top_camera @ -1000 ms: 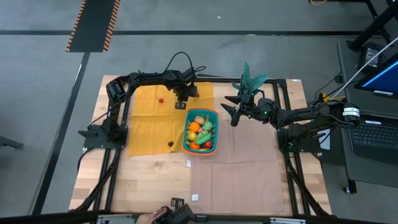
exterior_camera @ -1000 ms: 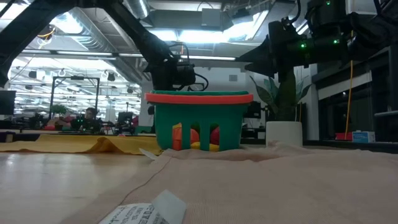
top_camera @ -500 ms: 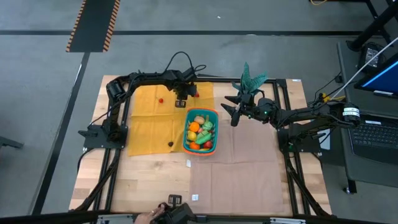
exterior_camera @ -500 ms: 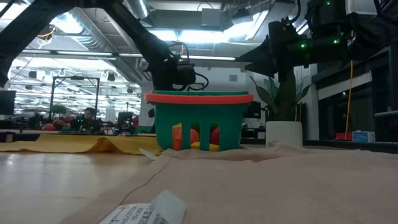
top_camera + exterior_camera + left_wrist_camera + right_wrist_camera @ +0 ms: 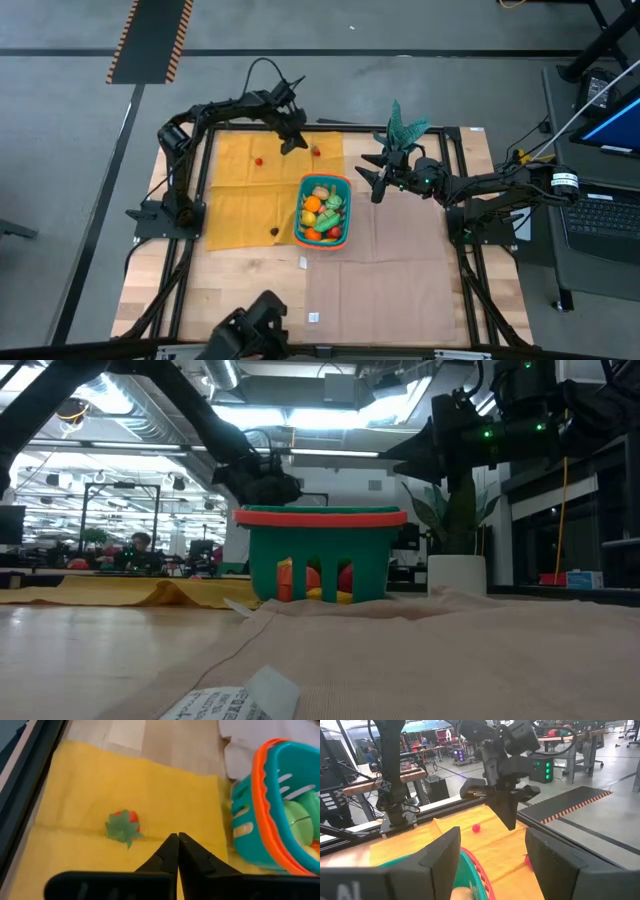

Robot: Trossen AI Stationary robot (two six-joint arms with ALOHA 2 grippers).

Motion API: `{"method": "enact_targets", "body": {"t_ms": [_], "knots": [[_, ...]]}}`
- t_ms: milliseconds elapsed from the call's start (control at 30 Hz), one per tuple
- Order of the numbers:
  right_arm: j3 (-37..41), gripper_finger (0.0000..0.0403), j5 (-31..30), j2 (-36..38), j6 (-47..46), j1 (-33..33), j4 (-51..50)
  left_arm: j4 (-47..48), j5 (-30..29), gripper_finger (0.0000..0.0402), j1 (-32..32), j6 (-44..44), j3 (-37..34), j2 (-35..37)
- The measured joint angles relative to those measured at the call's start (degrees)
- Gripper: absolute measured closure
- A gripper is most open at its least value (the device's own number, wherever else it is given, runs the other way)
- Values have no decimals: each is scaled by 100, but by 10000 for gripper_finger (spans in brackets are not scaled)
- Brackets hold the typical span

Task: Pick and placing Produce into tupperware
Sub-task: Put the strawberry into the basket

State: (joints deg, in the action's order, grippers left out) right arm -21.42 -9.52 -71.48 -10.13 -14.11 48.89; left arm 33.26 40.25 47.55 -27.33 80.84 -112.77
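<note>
left hand [image 5: 177, 851] pressed together, empty, above yellow cloth [image 5: 240, 185] near strawberry [image 5: 123, 825]; right hand [image 5: 377, 178] spread; no legible writing

— What colour is the basket [image 5: 323, 211]?

— Teal, with an orange rim. Inside are orange, green, yellow and red toy foods [image 5: 322, 210].

— And the cloth [image 5: 245, 185] beside it?

— Yellow. A red strawberry [image 5: 123, 825] with green leaves lies on it, and a little red ball [image 5: 258, 160] too.

— The other cloth [image 5: 400, 250]?

— Tan. The plant [image 5: 402, 127] is green in a white pot [image 5: 456, 573]. The floor has a black and orange striped patch [image 5: 151, 38].
</note>
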Motion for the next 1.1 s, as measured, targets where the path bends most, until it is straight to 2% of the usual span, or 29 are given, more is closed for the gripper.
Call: {"method": "enact_targets", "body": {"t_ms": [167, 467, 600, 800, 933, 1100], "knots": [[0, 178, 0, 0, 11, 0, 2, -55, -101, 382, 37, 13, 0, 0], [-1, 178, -2, 0, 11, 0, 17, -300, -1272, 350, -202, 20, -2, 0], [0, 178, -2, 0, -8, 0, 17, -414, -1556, 337, -354, -7, -2, 0], [-1, 178, -2, 0, -13, 0, 17, -466, -1602, 291, -529, -28, -4, 2], [-1, 178, -2, -1, -13, 0, 16, -574, -2035, 253, -564, -50, -4, 2], [0, 178, -2, -1, -15, 0, 15, -553, -2262, 229, -564, -663, -4, 2]]}}
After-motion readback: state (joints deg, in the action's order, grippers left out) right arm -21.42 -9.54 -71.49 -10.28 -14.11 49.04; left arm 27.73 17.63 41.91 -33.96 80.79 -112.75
